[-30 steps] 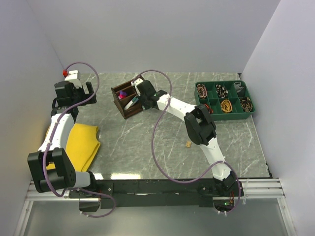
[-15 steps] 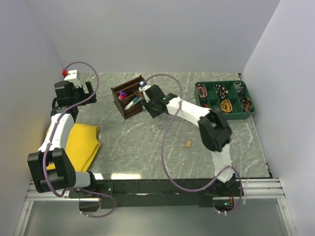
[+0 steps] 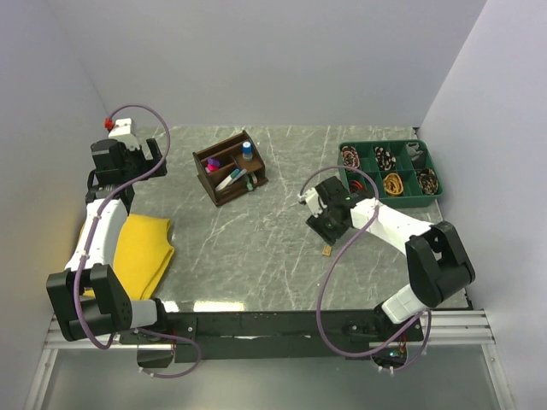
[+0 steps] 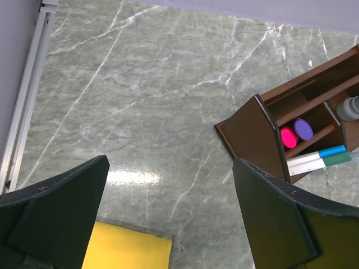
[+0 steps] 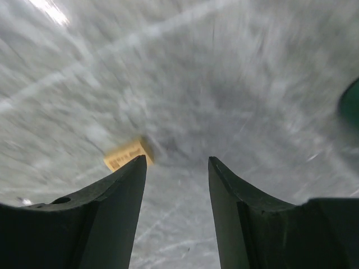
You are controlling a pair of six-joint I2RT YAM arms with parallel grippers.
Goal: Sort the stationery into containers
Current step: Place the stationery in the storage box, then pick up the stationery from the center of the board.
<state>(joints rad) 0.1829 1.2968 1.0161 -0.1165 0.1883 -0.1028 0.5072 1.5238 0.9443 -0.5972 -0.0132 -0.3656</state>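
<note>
The dark brown organiser (image 3: 229, 175) stands at the back of the table. It holds a blue-capped cylinder (image 3: 247, 152), pink (image 4: 288, 137) and purple (image 4: 303, 129) markers, and a white marker (image 4: 317, 161) lying across its front. A tan eraser (image 3: 326, 251) lies alone on the marble. My right gripper (image 3: 324, 229) hovers open just above it. In the right wrist view the eraser (image 5: 128, 154) sits by the left fingertip, outside the gap of that gripper (image 5: 176, 162). My left gripper (image 4: 170, 162) is wide open and empty, left of the organiser (image 4: 252, 131).
A green tray (image 3: 393, 203) with divided compartments of coiled things stands at the back right. A yellow cloth (image 3: 145, 248) lies at the left edge, below my left gripper, and its corner shows on the marble (image 4: 123, 249) in the left wrist view.
My right gripper left the blue-capped cylinder in the organiser, then swung right and nearer, opening over the tan eraser. The left arm barely moved.
</note>
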